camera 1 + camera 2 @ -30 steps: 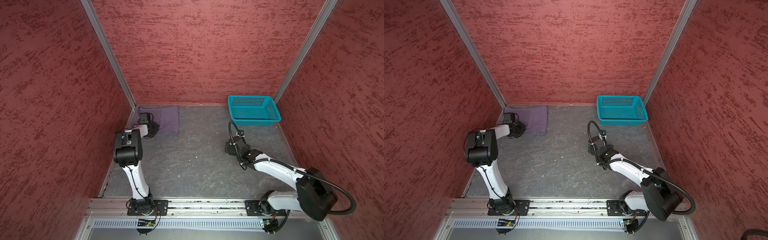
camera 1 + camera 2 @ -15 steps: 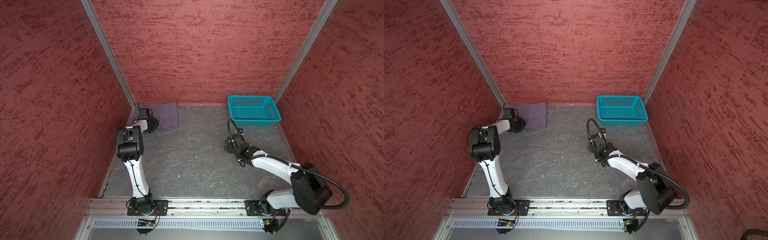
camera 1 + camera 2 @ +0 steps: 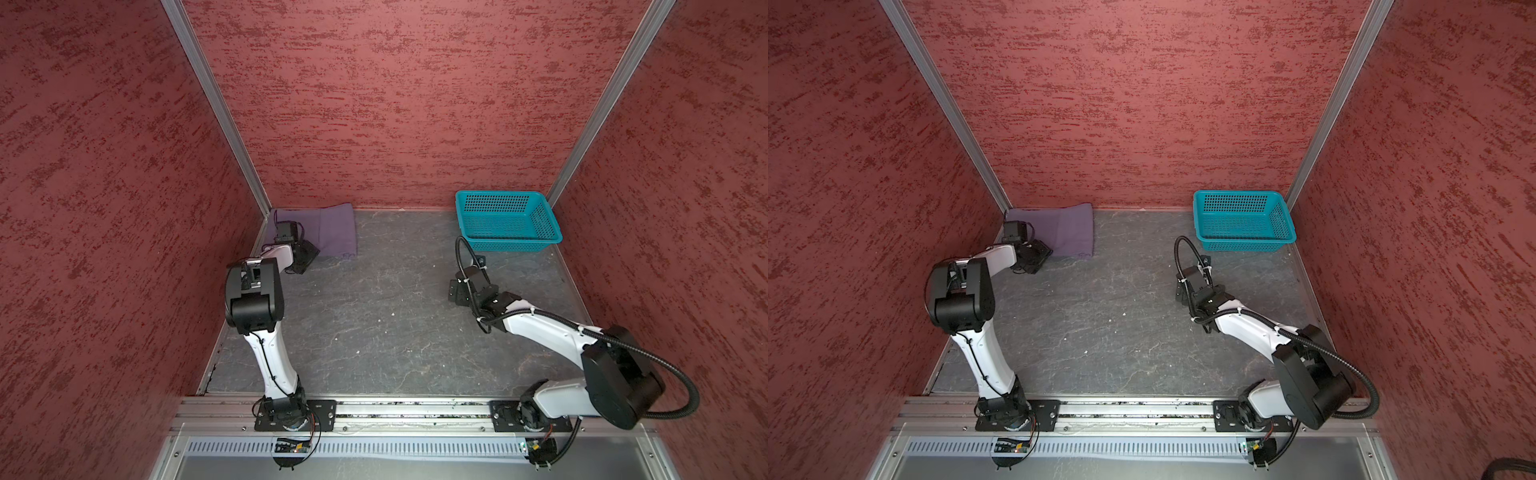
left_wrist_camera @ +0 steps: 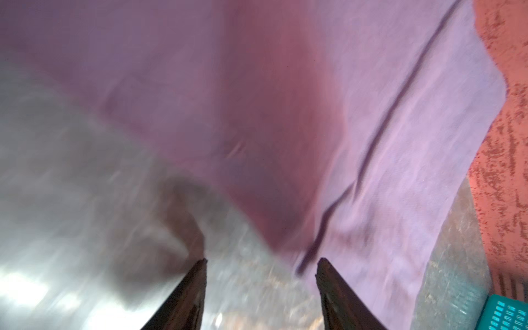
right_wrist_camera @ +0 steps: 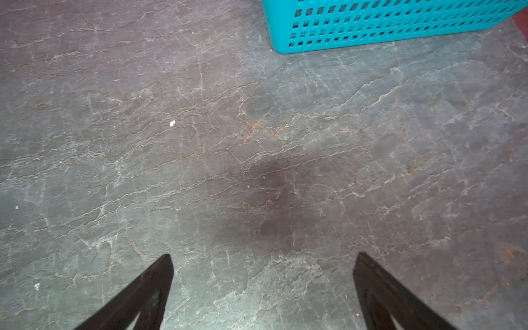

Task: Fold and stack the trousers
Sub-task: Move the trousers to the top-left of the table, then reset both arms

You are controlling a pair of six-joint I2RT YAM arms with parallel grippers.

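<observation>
The trousers [image 3: 332,230] [image 3: 1067,228] lie as a flat, folded purple piece in the far left corner of the worktop [image 3: 395,316], close against the back wall and just beside the left wall; in both top views the end of the left arm [image 3: 286,253] [image 3: 1021,249] covers their near left part.

In the left wrist view the left gripper [image 4: 263,261] stands partly open, its two dark fingertips apart with nothing between them; it holds nothing; the trousers [image 4: 400,137] fill most of that view ahead of the tips, with a long dark crease or seam running across the cloth; much of the picture is blurred, so whether the tips touch the cloth I cannot tell.

The right gripper [image 5: 263,255] is wide open and empty, over bare grey worktop [image 5: 257,137] with pale veins and a few white specks; in both top views it [image 3: 459,291] [image 3: 1183,291] sits right of the middle, near the basket but apart from it.

The teal basket [image 3: 509,245] [image 3: 1246,245] stands in the far right corner, well apart from the trousers; its perforated wall [image 5: 385,25] shows ahead of the right gripper, and a corner of it [image 4: 505,314] shows at the edge of the left wrist view.
</observation>
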